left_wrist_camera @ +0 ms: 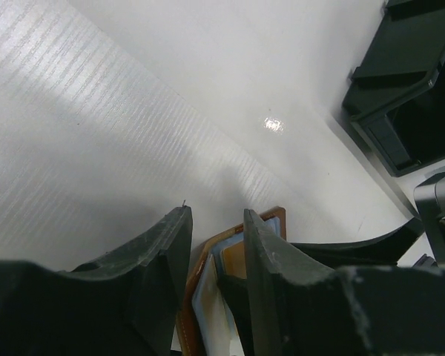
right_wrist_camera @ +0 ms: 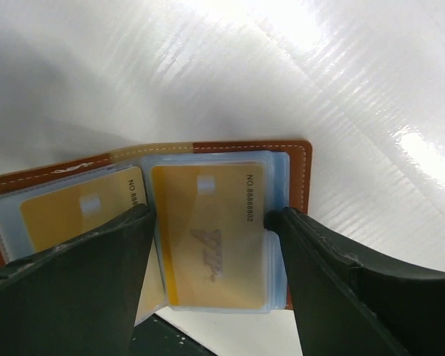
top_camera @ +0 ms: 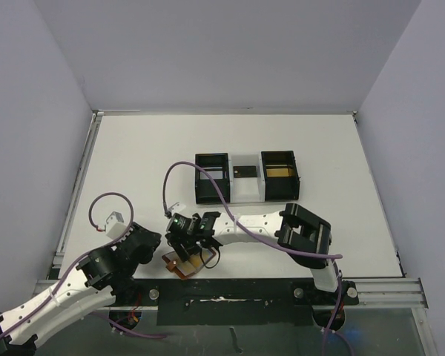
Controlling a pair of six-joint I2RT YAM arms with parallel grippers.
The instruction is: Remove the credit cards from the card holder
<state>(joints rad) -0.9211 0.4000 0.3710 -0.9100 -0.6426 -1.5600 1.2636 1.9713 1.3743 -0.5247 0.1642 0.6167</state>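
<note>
**Both claws at the open card holder**

From the top camera, you see the card holder (top_camera: 176,264) lying open on the worktop (top_camera: 133,163), nearer the arm bases than the tray (top_camera: 198,182) and just off its left compartment. Your right claw (top_camera: 187,241) hangs over the holder on the tray side. Your left claw (top_camera: 150,245) sits at the holder's edge farthest from the tray's right compartment. That compartment holds one gold card (top_camera: 279,172), and a small black card (top_camera: 245,170) lies in the tray's middle.

In the left wrist view, your left claw (left_wrist_camera: 215,215) is partly spread, with the holder's brown edge and blue-grey pockets between its fingers (left_wrist_camera: 163,259). You cannot tell whether they pinch it.

In the right wrist view, two credit cards (right_wrist_camera: 215,237) sit in clear sleeves inside the holder. Your right claw (right_wrist_camera: 211,215) is spread wide, one finger at each side of the right-hand sleeve. You cannot tell whether it grips.
</note>
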